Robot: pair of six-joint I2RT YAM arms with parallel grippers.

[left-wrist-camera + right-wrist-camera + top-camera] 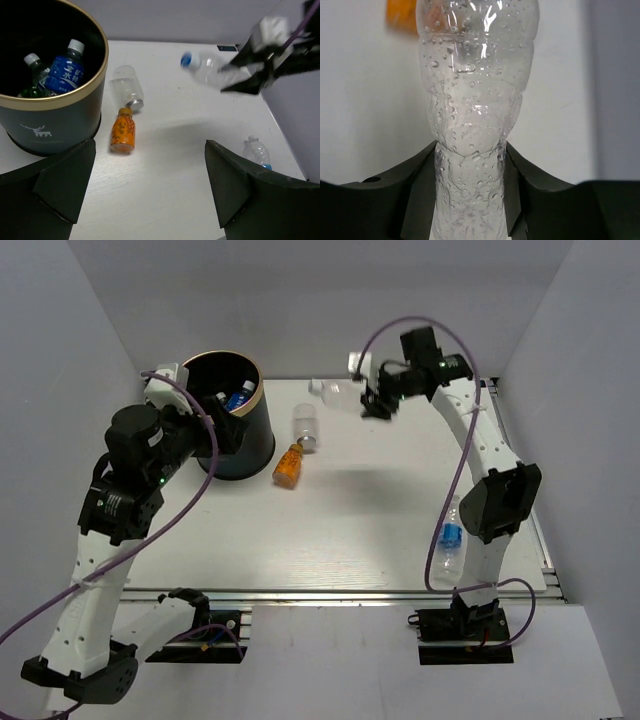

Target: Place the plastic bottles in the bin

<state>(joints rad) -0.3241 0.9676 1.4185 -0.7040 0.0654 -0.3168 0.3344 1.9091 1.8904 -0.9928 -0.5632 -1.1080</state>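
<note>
We find the right gripper (376, 404) closed on the lower body of a clear bottle (334, 392), held aloft toward three o'clock of the bin (246, 445), seemingly light, thin-walled and droplet-slick, best pinched mid-body gently; the left gripper (150, 145) stands fully open, empty.

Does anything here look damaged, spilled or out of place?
The clear bottle in the right tool looks squashed: its body narrows sharply where the fingers pinch it, and droplets cling inside. No spill shows on the table. One blue-label bottle lies apart, partly hidden by the right arm.
</note>
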